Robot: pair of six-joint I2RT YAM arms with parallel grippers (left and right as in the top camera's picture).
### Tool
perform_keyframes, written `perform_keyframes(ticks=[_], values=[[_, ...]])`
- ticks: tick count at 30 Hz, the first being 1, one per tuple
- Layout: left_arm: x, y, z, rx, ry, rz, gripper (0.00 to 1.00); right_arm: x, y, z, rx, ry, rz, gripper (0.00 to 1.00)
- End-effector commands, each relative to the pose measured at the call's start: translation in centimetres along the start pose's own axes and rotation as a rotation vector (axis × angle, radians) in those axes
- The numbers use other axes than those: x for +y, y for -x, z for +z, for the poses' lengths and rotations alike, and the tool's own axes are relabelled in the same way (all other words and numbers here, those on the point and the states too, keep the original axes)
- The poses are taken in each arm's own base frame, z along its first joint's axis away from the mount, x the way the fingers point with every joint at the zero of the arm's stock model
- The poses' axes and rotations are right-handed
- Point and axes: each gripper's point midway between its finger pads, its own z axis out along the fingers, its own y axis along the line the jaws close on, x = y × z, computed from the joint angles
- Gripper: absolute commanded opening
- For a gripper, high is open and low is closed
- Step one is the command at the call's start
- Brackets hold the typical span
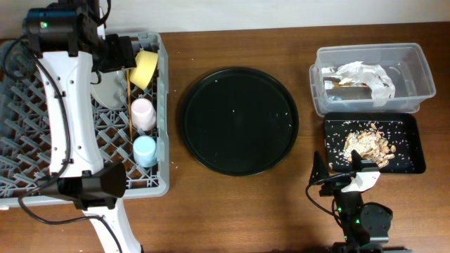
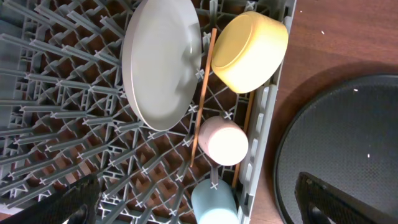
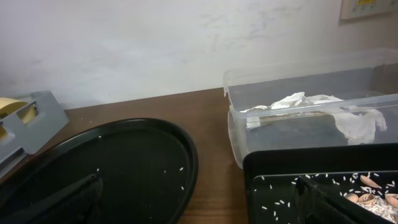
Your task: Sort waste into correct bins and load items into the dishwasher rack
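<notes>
Grey lattice rack (image 2: 62, 124); grey-green plate (image 2: 163, 62); yellow bowl (image 2: 252, 51); pink cup (image 2: 222, 140); light blue cup (image 2: 213, 202); black white-flecked round tray (image 1: 240, 119); beige scraps (image 1: 369, 143); brown desk (image 1: 232, 211).

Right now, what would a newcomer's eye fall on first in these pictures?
The large round black tray sits mid-table, bare but for a few pale specks. At left, the grey dishwasher rack holds a plate, yellow bowl, pink cup and light blue cup. At right, napkins lie in the clear tub, food scraps in the shallow black tray beside it.
</notes>
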Motion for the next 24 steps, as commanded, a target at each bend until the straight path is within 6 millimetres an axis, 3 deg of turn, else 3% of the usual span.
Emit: perform_keyframes(ticks=[1,14,19,22,24], values=[[-0.1,0.1,-0.6,-0.015,-0.010,0.000,0.99,0.2,-0.1,0.0,0.000,0.014,-0.007,0.98],[-0.2,0.1,-1.4,-0.031,-0.015,0.002,0.99,0.2,-0.1,0.0,0.000,0.014,-0.007,0.98],[-0.4,0.1,-5.9,-0.138,-0.039,0.006,0.99,0.2,-0.1,0.0,0.000,0.014,-0.007,0.98],[-0.8,1.1,-10.7,-0.298,-0.108,-0.008,0.99,0.2,-0.1,0.0,0.000,0.014,-0.007,0.98],[-1.5,2.2,-16.7,-0.494,-0.209,-0.014,0.99,0.2,-0.1,0.0,0.000,0.014,-0.007,0.99]])
